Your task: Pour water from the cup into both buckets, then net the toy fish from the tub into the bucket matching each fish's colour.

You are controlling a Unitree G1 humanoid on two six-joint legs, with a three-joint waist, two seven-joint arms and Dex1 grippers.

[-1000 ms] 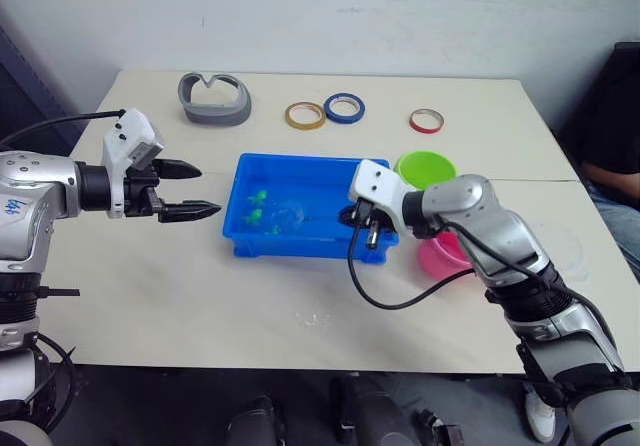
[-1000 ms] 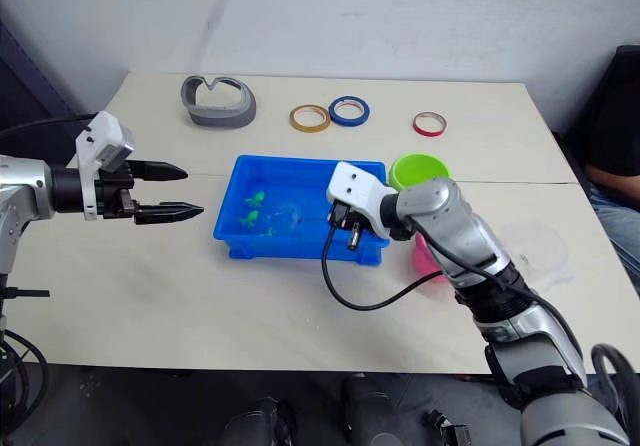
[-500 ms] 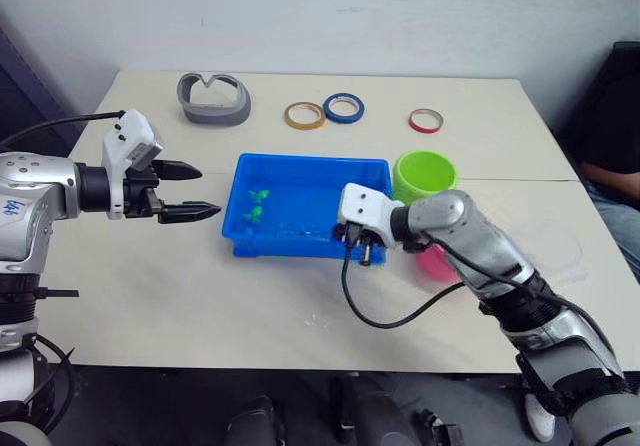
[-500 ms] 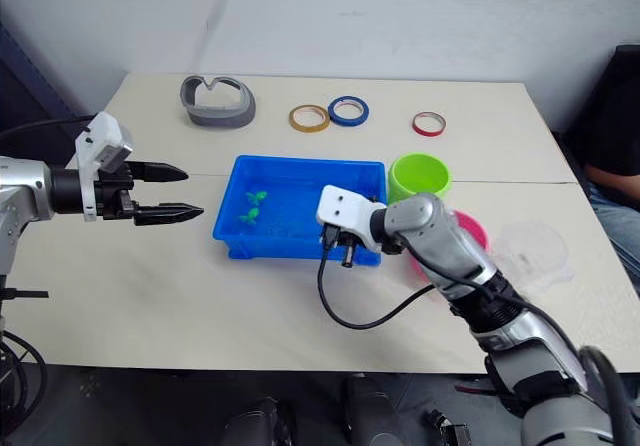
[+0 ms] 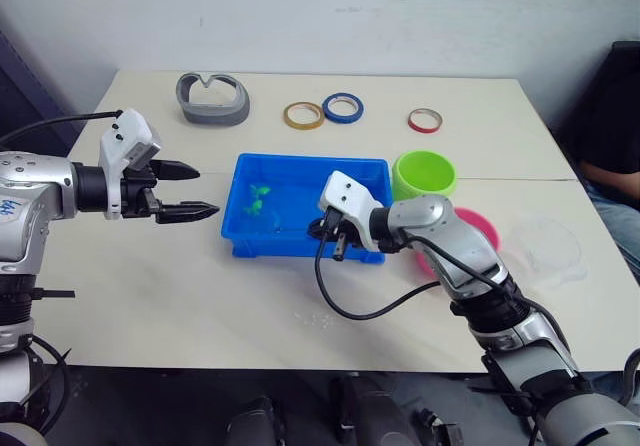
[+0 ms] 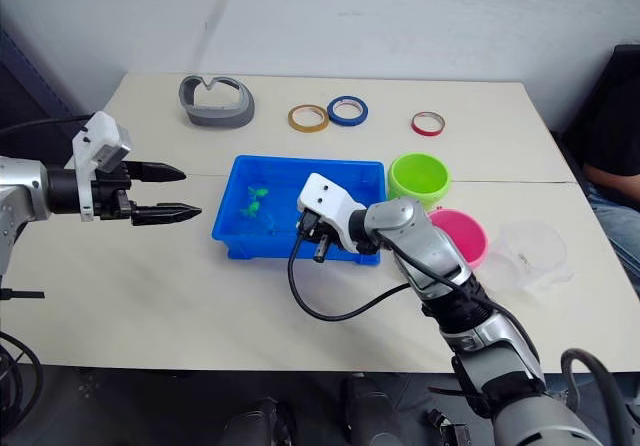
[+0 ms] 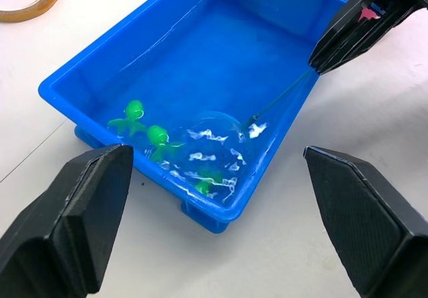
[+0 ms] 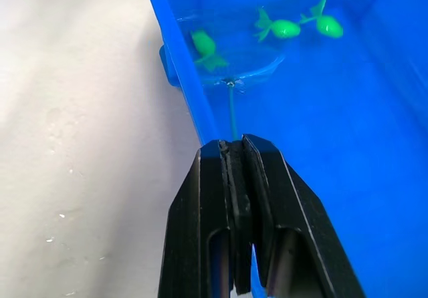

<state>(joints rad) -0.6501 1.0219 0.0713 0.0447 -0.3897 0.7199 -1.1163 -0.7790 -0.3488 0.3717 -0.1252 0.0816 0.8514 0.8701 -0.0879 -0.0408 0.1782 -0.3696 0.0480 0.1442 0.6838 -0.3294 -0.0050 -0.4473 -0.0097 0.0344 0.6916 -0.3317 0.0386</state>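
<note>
The right pincer point(image 8: 237, 152), clamped on the net point(image 7: 221, 125) handle, has swept from the blue tub's point(image 5: 300, 166) right end toward the green fish point(image 7: 157, 136) at its left; scooping is imminent. The left pincer point(image 5: 190, 190) stays wide open, empty, beside the tub's left edge.
</note>
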